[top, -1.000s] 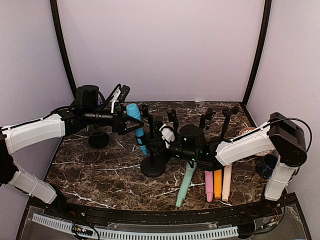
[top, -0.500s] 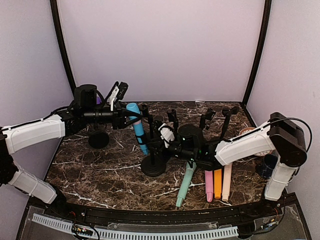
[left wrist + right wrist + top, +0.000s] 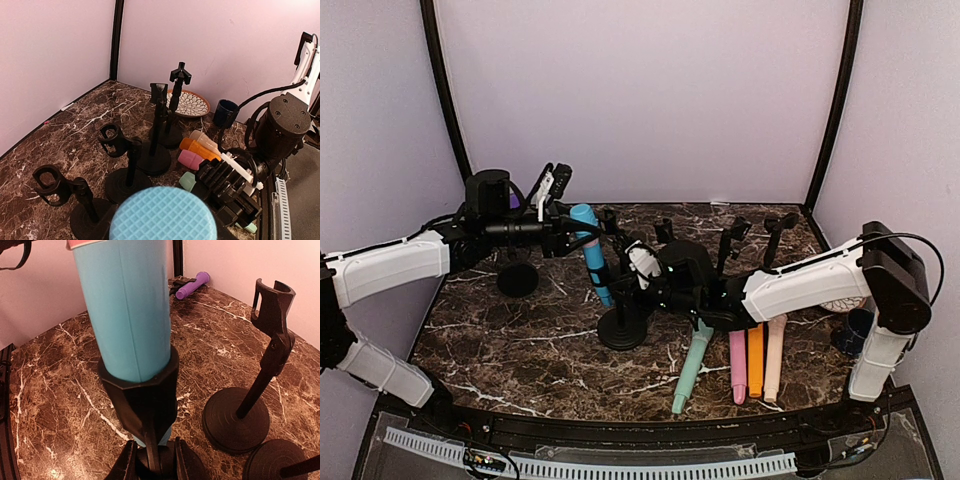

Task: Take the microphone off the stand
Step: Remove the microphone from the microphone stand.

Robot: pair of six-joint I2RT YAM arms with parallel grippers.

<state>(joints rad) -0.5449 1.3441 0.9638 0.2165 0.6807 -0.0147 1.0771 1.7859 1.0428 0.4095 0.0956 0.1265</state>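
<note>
- We are grasping the blue microphone (image 3: 590, 255) near its head with the left gripper (image 3: 572, 235); its body is sitting in the clip (image 3: 142, 390) of the stand (image 3: 623, 332).
- The right gripper (image 3: 625, 285) is clenching the stand's post.
- Pulling off-axis is risking a jammed clip or a stand tipping into the neighbouring stands (image 3: 730, 245).
- Free room is lying upward and leftward.

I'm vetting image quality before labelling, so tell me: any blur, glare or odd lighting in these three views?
Top external: even light, sharp, no glare. Left wrist: the blue microphone looms close yet its mesh reads crisp. Right wrist: pinkish cast, stand sharp, far purple microphone slightly soft.
</note>
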